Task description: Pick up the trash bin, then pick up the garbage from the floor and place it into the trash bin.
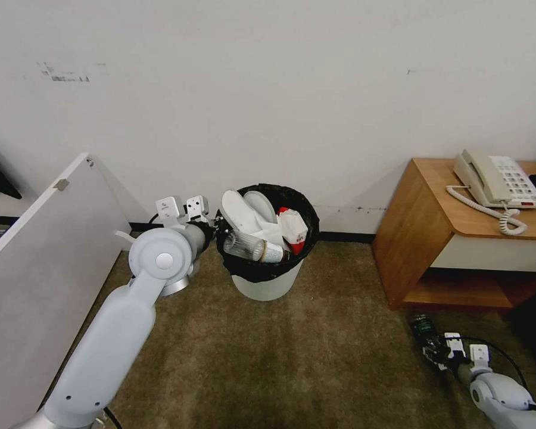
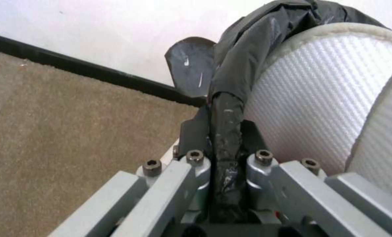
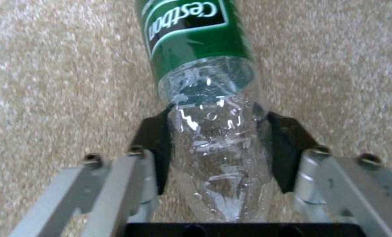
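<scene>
I have the left gripper (image 1: 215,225) clamped on the near-left rim of the trash bin (image 1: 267,285), which sits by the wall, already packed with slippers, a cup and a red-white wrapper (image 1: 293,229). The step in hand, as I read it, is the pickup of a green-labelled bottle (image 1: 424,328) on the carpet (image 1: 292,357) in front of the wooden side table (image 1: 426,229): the right gripper (image 1: 436,348) is down there with its jaws around the clear lower body. The next move calls for lifting it free and carrying it across to the bin's mouth (crowded, so the drop needs care). The right wrist view settles what the head view leaves vague: the dark pads (image 3: 154,138) are still closing on both sides of the bottle (image 3: 209,131). The left wrist view shows the fingers pinching the black liner (image 2: 224,131) over the rim, a slipper (image 2: 319,98) just beside.
</scene>
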You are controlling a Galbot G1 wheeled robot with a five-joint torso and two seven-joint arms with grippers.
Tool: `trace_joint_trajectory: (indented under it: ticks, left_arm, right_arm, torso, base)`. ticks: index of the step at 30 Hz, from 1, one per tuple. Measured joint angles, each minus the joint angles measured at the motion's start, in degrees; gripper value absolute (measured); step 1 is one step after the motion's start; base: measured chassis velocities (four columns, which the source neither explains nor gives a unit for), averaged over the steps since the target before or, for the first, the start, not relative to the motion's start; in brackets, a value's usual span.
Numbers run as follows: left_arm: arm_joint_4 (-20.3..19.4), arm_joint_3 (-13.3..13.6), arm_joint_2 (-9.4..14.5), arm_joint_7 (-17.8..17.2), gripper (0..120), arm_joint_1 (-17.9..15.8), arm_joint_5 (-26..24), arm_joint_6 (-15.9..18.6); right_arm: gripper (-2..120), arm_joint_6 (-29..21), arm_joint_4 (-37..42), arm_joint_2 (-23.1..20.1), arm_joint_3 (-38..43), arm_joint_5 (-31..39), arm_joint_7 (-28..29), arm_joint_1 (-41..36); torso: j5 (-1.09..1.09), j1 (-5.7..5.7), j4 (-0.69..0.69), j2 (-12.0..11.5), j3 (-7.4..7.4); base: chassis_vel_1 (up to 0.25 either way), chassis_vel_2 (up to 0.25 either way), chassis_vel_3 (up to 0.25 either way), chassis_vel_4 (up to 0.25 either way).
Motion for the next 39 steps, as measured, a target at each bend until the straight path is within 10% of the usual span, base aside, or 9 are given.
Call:
trace_joint_trajectory:
  ticks: [11,39]
  left_arm:
    - [-0.2,-0.1,0.2,0.1,4,0.4,0.0,0.0]
    - [1.1,1.0,-0.9,0.0,4,0.1,0.8,0.2]
  right_arm:
    - [22,0.1,3.1,-0.6,0.0,-0.7,0.0,-0.4]
    - [22,0.9,26.9,-14.5,3.4,-7.7,1.1,-16.4]
  torso:
    - [0.0,0.0,0.0,0.0,0.0]
    - [0.01,0.0,0.0,0.0,-0.01]
  base:
    - [0.0,0.0,0.0,0.0]
    - [0.0,0.0,0.0,0.0]
